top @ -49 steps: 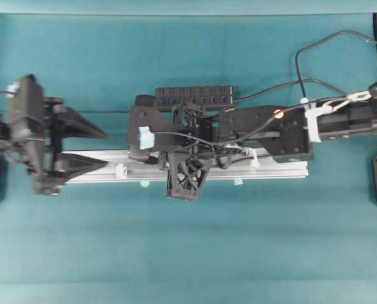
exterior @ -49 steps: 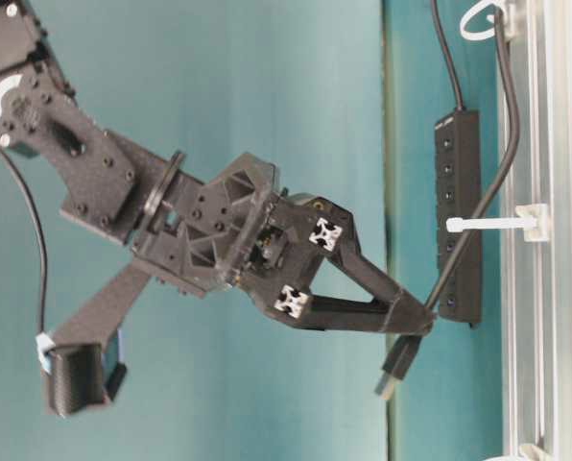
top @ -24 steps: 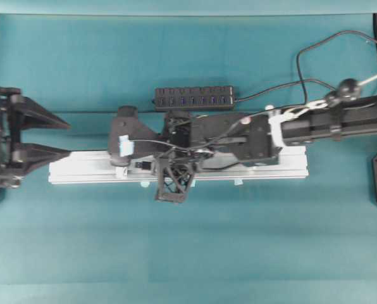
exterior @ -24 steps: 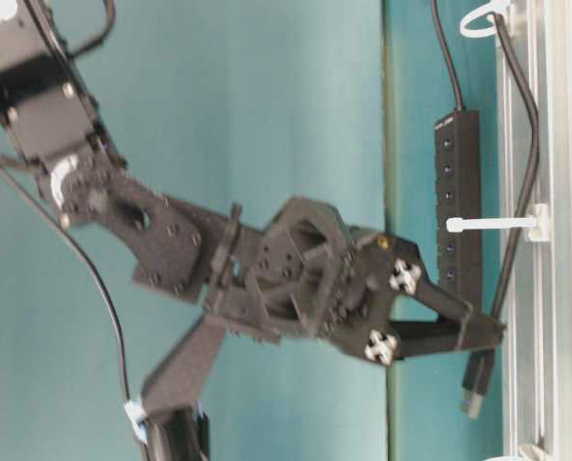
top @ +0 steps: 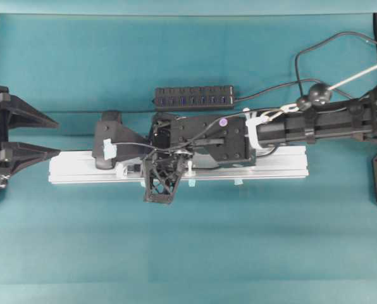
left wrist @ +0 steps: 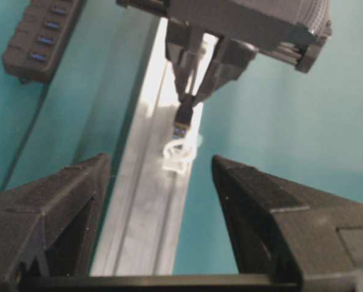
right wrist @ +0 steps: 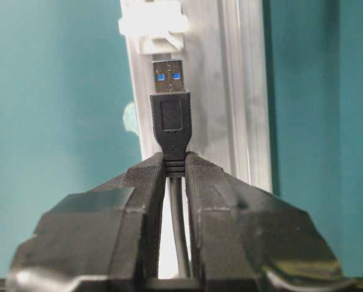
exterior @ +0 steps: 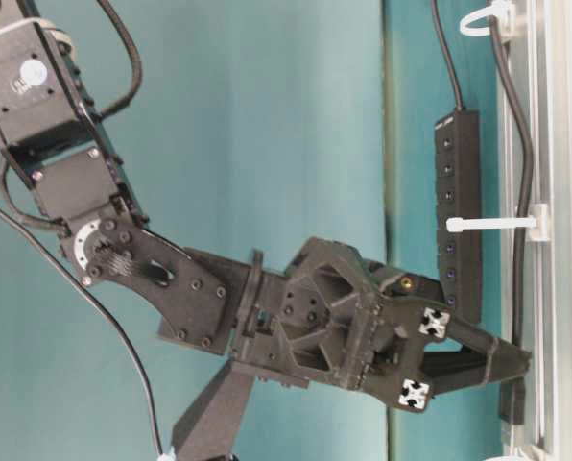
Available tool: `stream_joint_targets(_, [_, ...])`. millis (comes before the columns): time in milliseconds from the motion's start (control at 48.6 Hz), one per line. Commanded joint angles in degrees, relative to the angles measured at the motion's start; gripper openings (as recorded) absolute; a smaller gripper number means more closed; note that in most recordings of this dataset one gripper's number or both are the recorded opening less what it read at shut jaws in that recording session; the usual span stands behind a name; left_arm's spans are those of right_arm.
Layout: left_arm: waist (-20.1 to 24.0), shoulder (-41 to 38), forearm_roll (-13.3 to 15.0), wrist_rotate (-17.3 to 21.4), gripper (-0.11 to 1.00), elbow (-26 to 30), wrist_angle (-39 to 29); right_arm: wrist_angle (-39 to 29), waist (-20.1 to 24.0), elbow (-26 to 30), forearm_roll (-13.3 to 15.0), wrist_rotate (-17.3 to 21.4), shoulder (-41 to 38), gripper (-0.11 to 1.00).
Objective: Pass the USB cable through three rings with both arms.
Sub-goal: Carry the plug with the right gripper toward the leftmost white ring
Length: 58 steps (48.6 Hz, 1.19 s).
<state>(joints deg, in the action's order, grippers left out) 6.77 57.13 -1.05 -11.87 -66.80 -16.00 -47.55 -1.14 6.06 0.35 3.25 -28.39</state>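
Note:
My right gripper (right wrist: 175, 164) is shut on the black USB cable just behind its plug (right wrist: 170, 109). The plug points at a white ring (right wrist: 154, 27) on the silver rail (right wrist: 242, 91) and stops a little short of it. At table level the cable (exterior: 522, 144) drops from the top ring (exterior: 483, 19), passes the middle ring (exterior: 492, 224) and reaches the right gripper (exterior: 518, 363). My left gripper (left wrist: 160, 161) stands open at the rail's left end, facing the nearest ring (left wrist: 178, 155) and the plug (left wrist: 181, 118). Overhead, it (top: 62, 138) holds nothing.
A black multi-port hub (top: 195, 98) lies behind the rail (top: 277, 170), with its lead curling away to the right. My right arm (top: 239, 136) stretches over most of the rail. Teal cloth covers the table.
The right arm has travelled left along the rail and lower, bringing the plug close to the leftmost ring. The left gripper has drawn back to the left edge, still open.

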Motion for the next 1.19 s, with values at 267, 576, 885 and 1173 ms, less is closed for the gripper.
stream_joint_targets(267, [0.18,0.0,-0.09,0.09,0.74,0.62,0.35,0.35,0.44,2.9,-0.18,-0.79,-1.05,-0.08])
stream_joint_targets(576, [0.18,0.0,-0.09,0.0,0.74,0.62,0.35,0.97,0.26,4.75,-0.26,-0.79,-1.93,-0.08])
stream_joint_targets(885, [0.18,-0.18,-0.09,0.0,0.73,0.62,0.35,4.13,0.44,6.06,-0.97,-0.62,-2.99,-0.08])
stream_joint_targets(1173, [-0.18,-0.35,-0.09,-0.7,0.73,-0.44,1.32,5.8,0.26,5.63,-1.67,0.0,-2.9,-0.08])
